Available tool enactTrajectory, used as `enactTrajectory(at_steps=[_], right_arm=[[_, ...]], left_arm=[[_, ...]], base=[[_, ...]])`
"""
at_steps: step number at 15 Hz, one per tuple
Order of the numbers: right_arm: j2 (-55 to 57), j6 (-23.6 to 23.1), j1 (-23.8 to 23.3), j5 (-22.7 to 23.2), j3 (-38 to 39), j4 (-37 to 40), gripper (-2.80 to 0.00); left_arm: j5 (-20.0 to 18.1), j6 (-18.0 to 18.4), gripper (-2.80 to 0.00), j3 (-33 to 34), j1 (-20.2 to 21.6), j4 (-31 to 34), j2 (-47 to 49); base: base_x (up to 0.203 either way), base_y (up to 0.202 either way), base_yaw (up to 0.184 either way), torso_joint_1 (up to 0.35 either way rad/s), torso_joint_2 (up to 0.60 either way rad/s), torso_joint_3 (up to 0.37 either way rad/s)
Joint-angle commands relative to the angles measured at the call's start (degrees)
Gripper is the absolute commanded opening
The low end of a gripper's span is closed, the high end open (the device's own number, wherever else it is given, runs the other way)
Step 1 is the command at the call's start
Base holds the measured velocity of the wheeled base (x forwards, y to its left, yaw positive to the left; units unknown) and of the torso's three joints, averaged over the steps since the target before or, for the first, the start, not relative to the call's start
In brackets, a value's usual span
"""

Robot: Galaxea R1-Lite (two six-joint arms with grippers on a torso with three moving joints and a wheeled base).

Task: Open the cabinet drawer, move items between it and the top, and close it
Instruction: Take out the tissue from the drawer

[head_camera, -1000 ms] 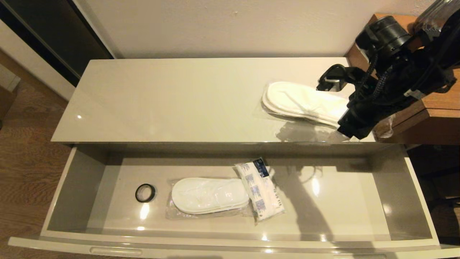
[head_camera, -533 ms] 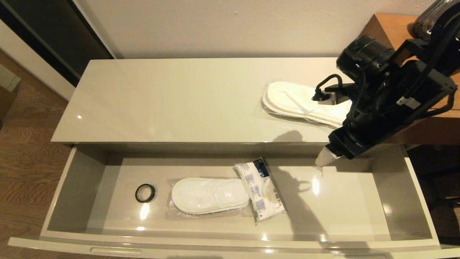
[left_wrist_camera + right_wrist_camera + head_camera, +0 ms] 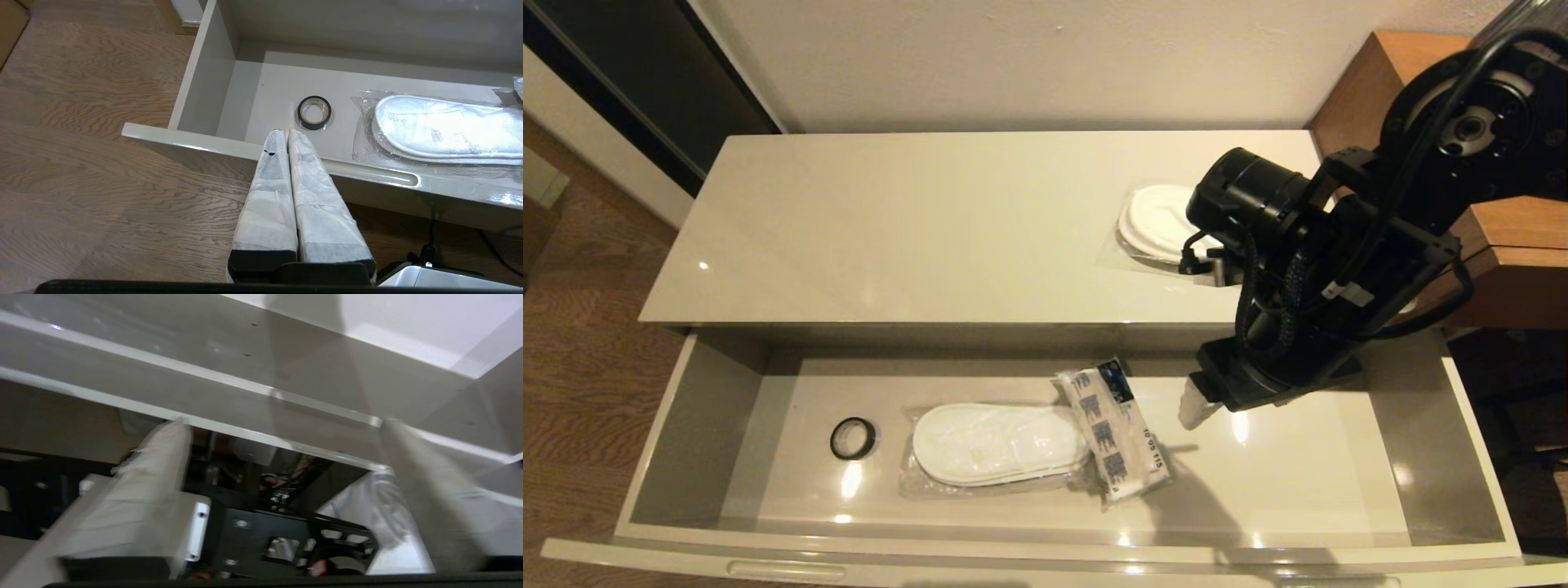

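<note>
The cabinet drawer [image 3: 698, 425] stands pulled out below the glossy top [image 3: 915, 229]. Inside it lie a bagged pair of white slippers [image 3: 1001, 443] and, touching them on the right, a white packet with blue panels [image 3: 1115, 437]. A second bagged pair of slippers [image 3: 1156, 224] rests on the top, partly hidden by my right arm. My right gripper [image 3: 1205, 404] hangs over the drawer just right of the packet; in the right wrist view it [image 3: 282, 424] is open and empty. My left gripper [image 3: 284, 131] is shut, held before the drawer's front [image 3: 367, 173].
A small black ring [image 3: 853, 438] lies in the drawer left of the slippers, also seen as the ring [image 3: 314, 112] just beyond my left fingertips. A brown wooden unit [image 3: 1511, 245] adjoins the top on the right. Wood floor lies to the left.
My right arm has swung from above the slippers on the top, forward and to the left, and now hangs over the drawer near the packet. The items have not moved.
</note>
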Motion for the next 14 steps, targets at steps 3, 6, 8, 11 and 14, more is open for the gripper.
enactTrajectory(at_steps=[3, 6, 8, 11, 14], right_arm=[[1.08, 0.84, 1.29, -1.39, 0.03, 1.56, -2.80], [1.59, 3.88, 3.09, -4.06, 0.09, 4.14, -2.80], [1.93, 4.09, 3.72, -4.49, 0.25, 4.25, -2.80], [3.59, 5.91, 3.87, -4.43, 1.22, 4.07, -2.80], [5.37, 5.67, 3.45, -4.34, 4.22, 1.65, 0.00]], left_arm=[[0.02, 0.00, -2.80, 0.18, 0.02, -0.01, -2.22], [0.02, 0.00, -2.80, 0.18, 0.02, -0.01, -2.22], [0.02, 0.00, -2.80, 0.18, 0.02, -0.01, -2.22], [0.02, 0.00, -2.80, 0.18, 0.02, -0.01, -2.22], [0.02, 0.00, -2.80, 0.18, 0.02, -0.01, -2.22]], base=[[0.000, 0.000, 0.000, 0.000, 0.00, 0.000], [0.000, 0.000, 0.000, 0.000, 0.00, 0.000], [0.000, 0.000, 0.000, 0.000, 0.00, 0.000], [0.000, 0.000, 0.000, 0.000, 0.00, 0.000], [0.000, 0.000, 0.000, 0.000, 0.00, 0.000]])
